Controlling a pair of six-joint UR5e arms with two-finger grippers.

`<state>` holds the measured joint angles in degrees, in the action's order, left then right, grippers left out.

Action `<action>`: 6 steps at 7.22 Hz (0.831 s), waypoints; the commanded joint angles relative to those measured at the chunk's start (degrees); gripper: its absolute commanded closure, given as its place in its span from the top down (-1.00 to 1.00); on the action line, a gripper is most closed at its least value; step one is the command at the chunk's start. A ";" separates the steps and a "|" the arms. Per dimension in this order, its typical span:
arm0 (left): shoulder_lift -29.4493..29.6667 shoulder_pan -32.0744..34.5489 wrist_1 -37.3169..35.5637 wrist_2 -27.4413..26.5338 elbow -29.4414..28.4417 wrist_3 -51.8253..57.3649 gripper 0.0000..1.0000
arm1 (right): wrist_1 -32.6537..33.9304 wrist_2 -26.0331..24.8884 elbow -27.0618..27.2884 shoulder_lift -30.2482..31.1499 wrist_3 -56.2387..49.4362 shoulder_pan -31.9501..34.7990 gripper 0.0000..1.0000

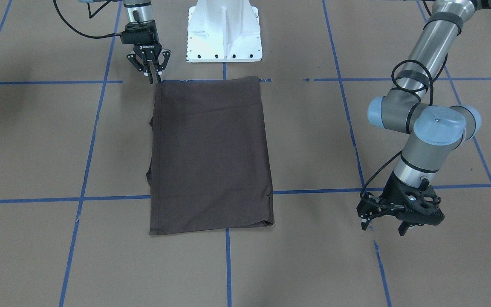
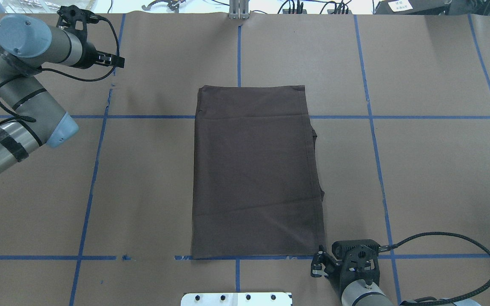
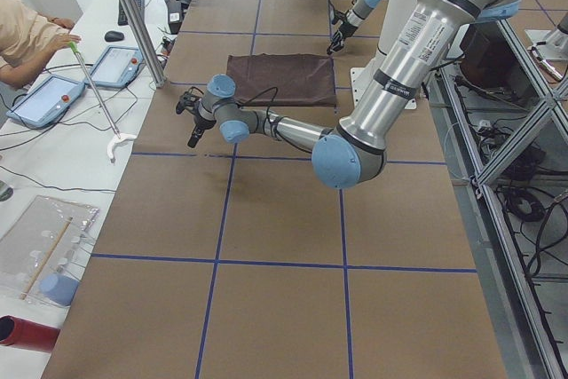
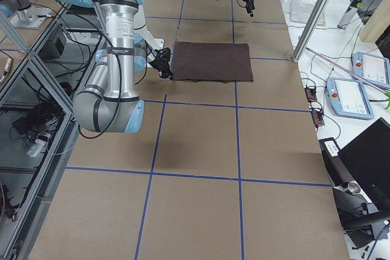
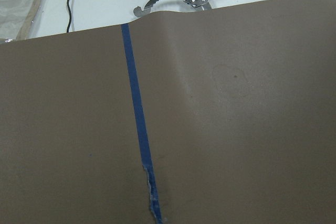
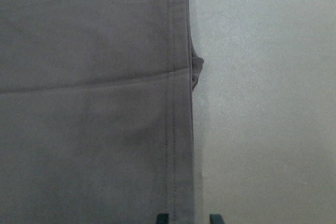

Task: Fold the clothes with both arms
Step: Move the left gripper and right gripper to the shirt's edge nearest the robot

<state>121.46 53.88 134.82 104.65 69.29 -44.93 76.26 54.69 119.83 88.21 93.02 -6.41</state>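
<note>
Flat in middle of brown paper table with blue tape lines (image 1: 305,256): dark brown T-shirt (image 1: 209,157), folded into long rectangle. At shirt corner near white metal base (image 1: 224,38): right black gripper (image 1: 154,78), pointing down, fingers a little apart over shirt edge. Well away from shirt: left black gripper (image 1: 384,227), fingers wide apart, holding nothing.

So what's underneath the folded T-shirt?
Brown table cover with blue tape lines running beneath the T-shirt. A folded-under layer peeks out along one edge; its neck, sleeves and anything else below are covered.
</note>
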 commanded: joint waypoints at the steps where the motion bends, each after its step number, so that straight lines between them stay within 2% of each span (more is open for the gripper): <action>1: -0.09 -0.18 -0.09 0.12 2.32 -0.15 1.00 | -0.41 5.38 5.11 -0.40 -2.20 1.99 1.00; 2: -0.17 -0.96 -0.26 1.42 3.99 -4.77 1.00 | -5.80 8.82 6.54 -0.32 -2.23 4.27 1.00; 3: -0.17 -1.93 -0.70 4.92 6.97 -11.43 1.00 | -16.30 9.81 5.60 0.90 -2.23 5.77 1.00; 4: -4.09 -6.03 -0.96 5.13 14.48 -17.76 1.00 | -20.32 9.74 5.59 1.35 -0.92 7.18 1.00; 5: -9.52 -11.12 -1.05 3.82 24.13 -27.48 1.00 | -20.36 9.73 5.59 1.09 4.57 9.11 1.00; 6: -15.15 -18.48 -1.14 -0.89 32.84 -37.15 1.00 | -20.27 9.73 5.50 0.83 7.59 10.87 0.98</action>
<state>112.66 43.02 133.81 107.58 91.65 -70.83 56.79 64.34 125.41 89.21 96.47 2.29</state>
